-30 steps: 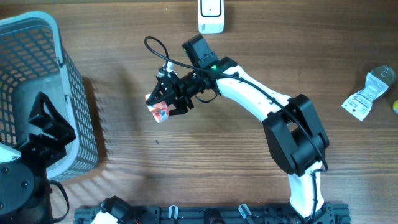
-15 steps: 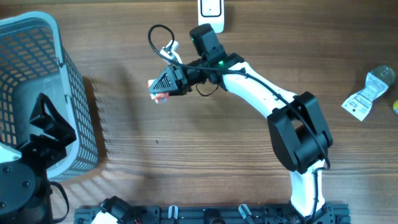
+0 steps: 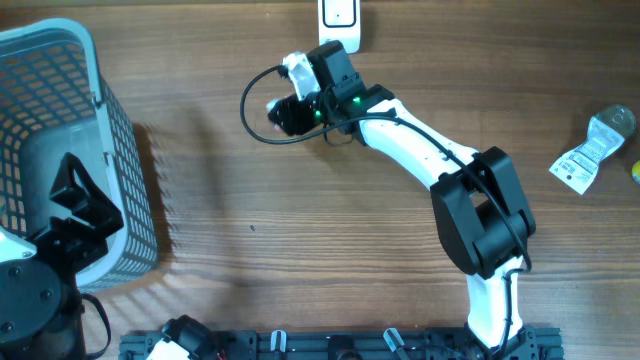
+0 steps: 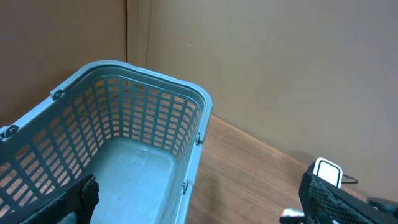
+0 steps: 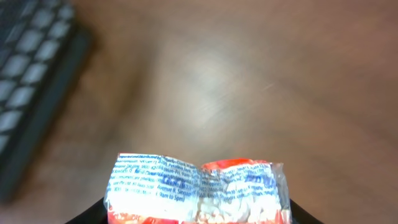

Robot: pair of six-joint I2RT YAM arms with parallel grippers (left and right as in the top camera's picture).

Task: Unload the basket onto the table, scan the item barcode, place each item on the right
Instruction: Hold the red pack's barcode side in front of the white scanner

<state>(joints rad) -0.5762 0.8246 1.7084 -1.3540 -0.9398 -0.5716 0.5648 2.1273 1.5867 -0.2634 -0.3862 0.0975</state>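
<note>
My right gripper point(image 3: 281, 112) is shut on the item, a crinkled white and red snack packet point(image 5: 196, 190) with blue print. The packet fills the bottom of the right wrist view, held above the wooden table between the dark fingers point(image 5: 92, 216). From overhead the gripper covers nearly all of it. The white scanner point(image 3: 339, 25) stands at the table's back edge, just right of and behind the gripper. It also shows in the left wrist view, where the scanner point(image 4: 326, 169) is small at the right. My left gripper point(image 4: 202, 208) hangs open and empty over the basket.
A light blue mesh basket point(image 3: 60, 60) fills the left side, with my left arm point(image 3: 70, 215) above its near end. A grey-white pouch point(image 3: 590, 150) lies at the far right edge. A black cable point(image 3: 250, 95) loops beside the right gripper.
My right gripper has carried the packet away from the table's middle toward the back edge, close to the scanner, turning its wrist on the way. The left arm has not moved.
</note>
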